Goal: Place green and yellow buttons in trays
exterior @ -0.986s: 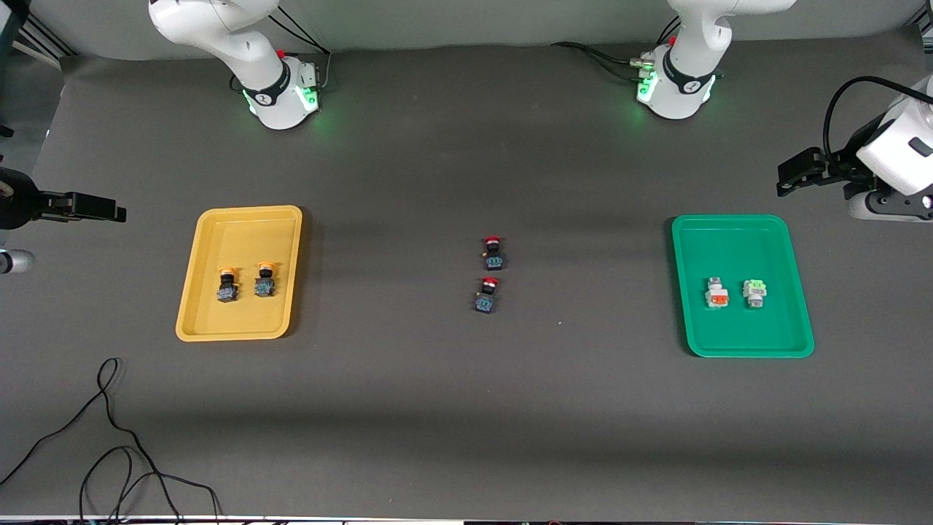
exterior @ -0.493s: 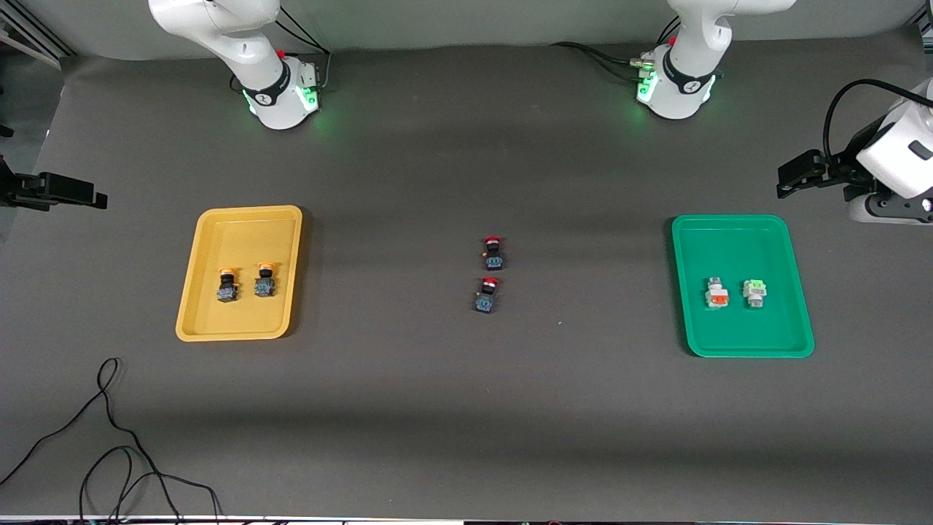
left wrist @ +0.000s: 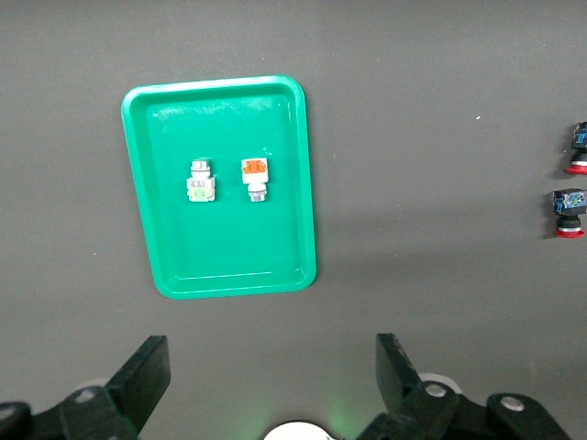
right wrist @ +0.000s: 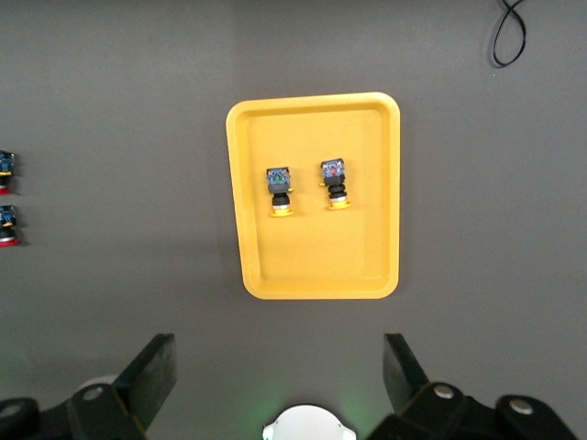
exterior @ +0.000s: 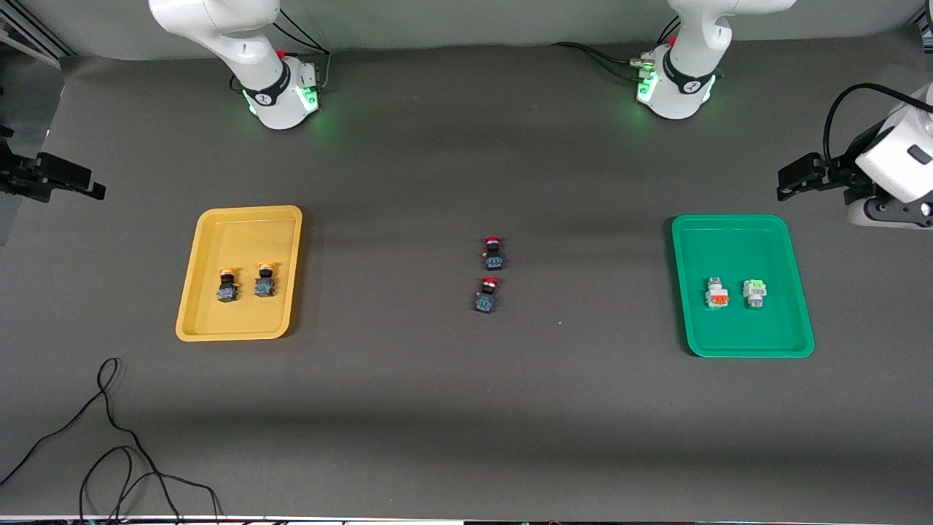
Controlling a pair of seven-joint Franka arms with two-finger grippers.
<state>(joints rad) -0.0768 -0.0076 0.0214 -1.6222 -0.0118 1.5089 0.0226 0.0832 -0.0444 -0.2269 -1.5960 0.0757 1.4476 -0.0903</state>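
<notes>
Two yellow-capped buttons (exterior: 227, 284) (exterior: 264, 281) lie in the yellow tray (exterior: 244, 233). A white button with an orange face (exterior: 716, 293) and one with a green face (exterior: 754, 292) lie in the green tray (exterior: 729, 240). My left gripper (exterior: 791, 179) hangs open and empty over the table at the left arm's end, off the green tray (left wrist: 229, 247). My right gripper (exterior: 80, 186) hangs open and empty at the right arm's end, off the yellow tray (right wrist: 316, 266). Both wrist views show wide gaps at the left gripper (left wrist: 272, 353) and right gripper (right wrist: 280, 353).
Two black buttons with red caps (exterior: 493, 252) (exterior: 487, 294) stand on the mat midway between the trays. A loose black cable (exterior: 109, 437) curls on the mat nearer the front camera than the yellow tray.
The right gripper has drawn away from the yellow tray toward the right arm's end of the table. The left gripper has barely shifted. No button has moved.
</notes>
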